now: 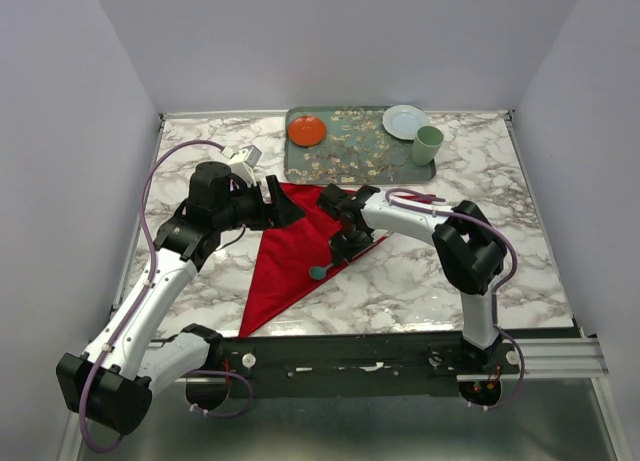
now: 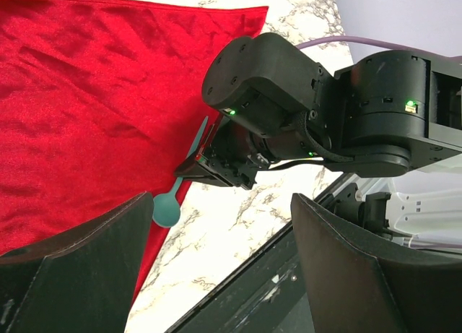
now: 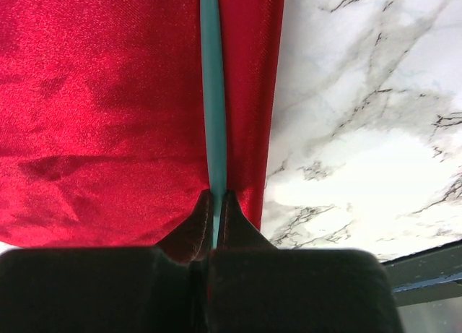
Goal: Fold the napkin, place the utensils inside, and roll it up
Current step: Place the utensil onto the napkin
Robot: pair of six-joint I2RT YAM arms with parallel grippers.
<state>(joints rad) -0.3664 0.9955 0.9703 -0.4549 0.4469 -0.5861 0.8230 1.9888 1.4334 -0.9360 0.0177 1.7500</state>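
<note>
Black fingers point(image 3: 188, 232) of the right gripper point(image 3: 214, 203) are seen clamped shut on the handle of a slim teal utensil point(image 3: 212, 94). It is stretched straight ahead of the fingertips over the red napkin point(image 3: 94, 94), with bare marble table point(image 3: 361, 131) just to their right and its rounded end laid at the napkin's edge. The left gripper point(image 2: 220, 206) is spread wide with nothing between its fingers, the napkin is laid flat ahead and to its left, and the right gripper is found directly in front of it.
</note>
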